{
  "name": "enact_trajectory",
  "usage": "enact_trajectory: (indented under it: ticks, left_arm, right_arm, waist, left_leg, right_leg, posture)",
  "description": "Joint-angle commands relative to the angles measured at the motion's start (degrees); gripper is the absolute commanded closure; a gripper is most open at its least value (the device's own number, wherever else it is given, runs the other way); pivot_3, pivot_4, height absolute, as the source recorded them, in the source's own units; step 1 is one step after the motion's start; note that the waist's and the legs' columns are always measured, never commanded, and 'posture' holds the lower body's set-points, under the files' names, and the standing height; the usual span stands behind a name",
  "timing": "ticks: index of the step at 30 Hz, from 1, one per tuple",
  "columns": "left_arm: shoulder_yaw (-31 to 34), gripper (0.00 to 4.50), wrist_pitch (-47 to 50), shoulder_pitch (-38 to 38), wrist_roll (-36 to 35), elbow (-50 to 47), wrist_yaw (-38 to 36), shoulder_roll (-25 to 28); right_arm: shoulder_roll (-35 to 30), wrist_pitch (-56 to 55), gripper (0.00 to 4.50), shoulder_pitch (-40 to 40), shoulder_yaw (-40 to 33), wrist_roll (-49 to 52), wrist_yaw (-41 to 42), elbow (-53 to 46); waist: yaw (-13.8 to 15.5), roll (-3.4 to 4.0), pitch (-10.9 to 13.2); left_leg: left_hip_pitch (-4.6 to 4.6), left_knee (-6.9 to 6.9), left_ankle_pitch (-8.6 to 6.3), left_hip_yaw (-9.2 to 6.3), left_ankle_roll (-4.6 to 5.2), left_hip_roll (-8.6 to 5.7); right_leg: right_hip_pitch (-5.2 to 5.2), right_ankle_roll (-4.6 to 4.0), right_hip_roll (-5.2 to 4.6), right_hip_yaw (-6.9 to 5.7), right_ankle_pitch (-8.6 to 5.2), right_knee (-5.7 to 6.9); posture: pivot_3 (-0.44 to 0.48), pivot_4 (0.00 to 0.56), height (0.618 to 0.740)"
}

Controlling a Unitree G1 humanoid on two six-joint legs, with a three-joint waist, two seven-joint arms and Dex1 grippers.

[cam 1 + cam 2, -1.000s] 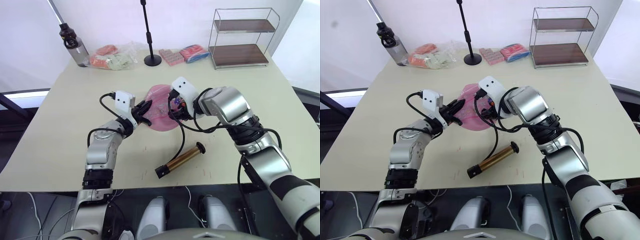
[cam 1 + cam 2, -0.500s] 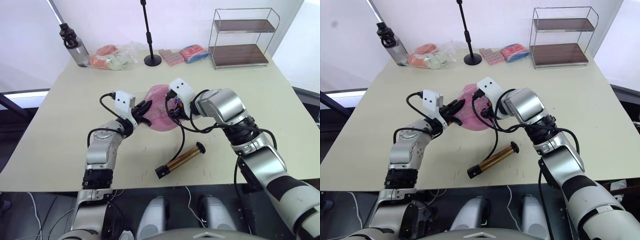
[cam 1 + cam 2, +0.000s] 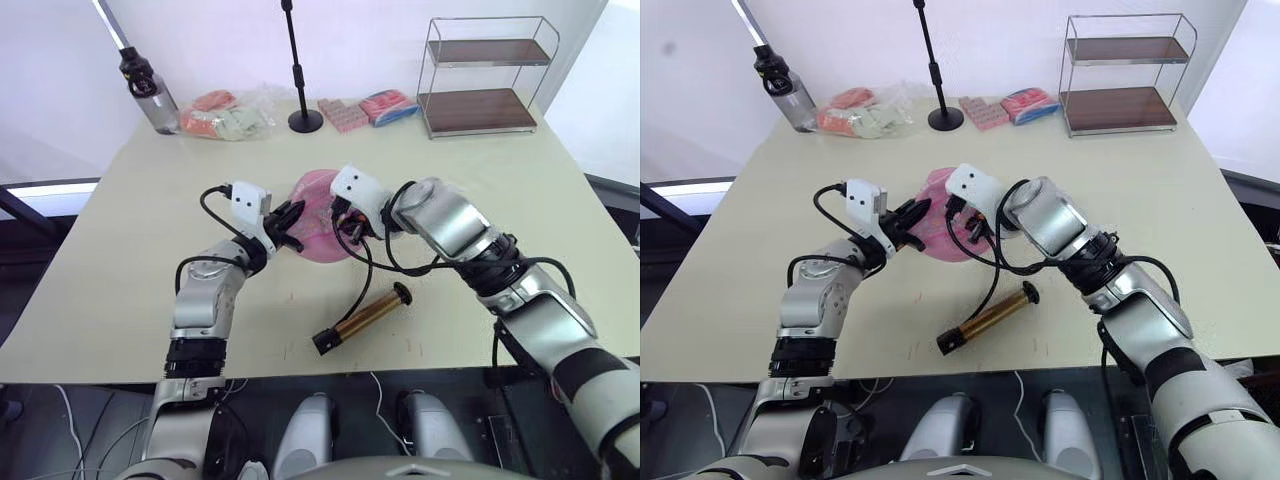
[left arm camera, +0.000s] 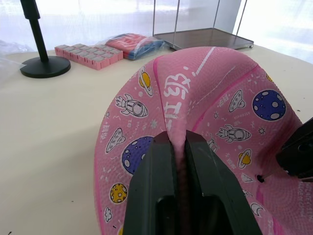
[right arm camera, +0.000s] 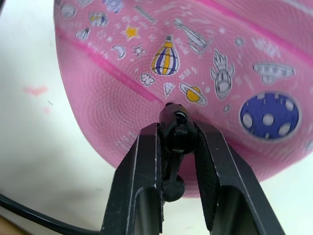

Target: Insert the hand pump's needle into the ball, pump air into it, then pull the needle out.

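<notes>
Pink ball (image 4: 205, 112) pinched at its folded rim by left gripper (image 4: 177, 147), right gripper (image 5: 177, 134) clamping needle (image 5: 176, 120) fitting against ball, hand pump (image 3: 362, 319) lying on table (image 3: 130, 250).

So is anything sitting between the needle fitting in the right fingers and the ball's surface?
Nothing visible does. The right gripper holds the needle's black fitting with its tip right at the pink ball; whether it has gone in can't be told. The left gripper pinches a fold of the ball, off to one side.
</notes>
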Motion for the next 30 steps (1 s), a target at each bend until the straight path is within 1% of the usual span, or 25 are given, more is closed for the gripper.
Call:
enact_trajectory:
  ticks: [1, 5, 10, 18, 21, 26, 30]
  left_arm:
    - [-3.9, 4.50, 2.5, 2.7, 2.0, 4.3, -0.6, -0.4]
    - [-4.0, 4.50, 2.4, 2.5, 2.1, 4.6, -0.7, -0.3]
    - [-4.3, 4.50, 1.9, 1.8, 2.4, 5.7, -1.2, -0.1]
    - [-4.2, 4.50, 1.9, 0.9, 2.6, 7.8, -1.6, 0.2]
    - [-4.1, 4.50, 2.3, 0.6, 2.4, 8.3, -1.5, 0.1]
    - [-4.0, 4.50, 5.8, 0.4, 1.8, 8.8, -0.9, -0.1]
    - [-3.8, 4.50, 7.2, 0.8, 1.4, 8.6, -0.4, -0.6]
  right_arm:
    - [-1.0, -3.8, 4.15, -1.5, 1.5, -3.2, 1.9, 1.9]
    - [-1.4, -6.7, 4.15, -3.9, 4.3, -5.4, 6.6, 5.7]
    - [-0.2, -12.6, 4.15, -8.3, 8.7, -8.9, 13.4, 14.3]
    - [4.1, -23.6, 4.15, -12.7, 11.0, -15.3, 18.9, 26.1]
    - [6.0, -27.7, 4.15, -13.5, 11.4, -18.0, 19.7, 30.6]
    - [9.6, -32.7, 4.15, -14.2, 11.5, -22.1, 20.6, 38.2]
    - [12.2, -35.9, 4.15, -15.3, 10.3, -24.7, 19.0, 43.7]
  waist:
    - [0.0, 0.00, 0.0]
    - [0.0, 0.00, 0.0]
    - [0.0, 0.00, 0.0]
    - [-0.2, 0.00, 0.0]
    - [-0.2, 0.01, 0.0]
    - [-0.3, 0.02, -0.3]
    - [-0.5, 0.05, -0.8]
  left_leg:
    - [0.02, 0.00, 0.00, 0.00, 0.00, 0.01]
    - [0.10, 0.03, 0.01, -0.01, -0.01, 0.02]
    - [0.18, 0.04, 0.01, -0.04, -0.01, 0.02]
    - [0.52, 0.04, 0.01, -0.06, -0.02, 0.05]
    - [0.77, 0.02, 0.01, -0.11, -0.02, 0.09]
    - [0.92, 0.01, 0.01, -0.19, -0.03, 0.11]
    - [1.00, 0.00, 0.01, -0.23, -0.04, 0.13]
  right_leg:
    - [0.01, 0.00, 0.00, 0.00, 0.00, 0.00]
    - [0.06, -0.02, 0.01, 0.00, -0.01, 0.03]
    - [0.17, -0.05, 0.01, -0.02, -0.03, 0.02]
    - [0.38, -0.06, 0.02, -0.03, -0.03, 0.06]
    - [0.58, -0.06, 0.02, -0.02, -0.03, 0.07]
    - [0.65, -0.05, 0.03, 0.01, -0.03, 0.12]
    - [0.66, -0.06, 0.04, 0.04, -0.03, 0.16]
  posture:
    - [0.000, 0.150, 0.740]
    - [0.000, 0.150, 0.740]
    - [0.000, 0.150, 0.740]
    - [0.000, 0.150, 0.740]
    - [0.000, 0.150, 0.740]
    - [0.000, 0.150, 0.740]
    - [0.000, 0.150, 0.740]
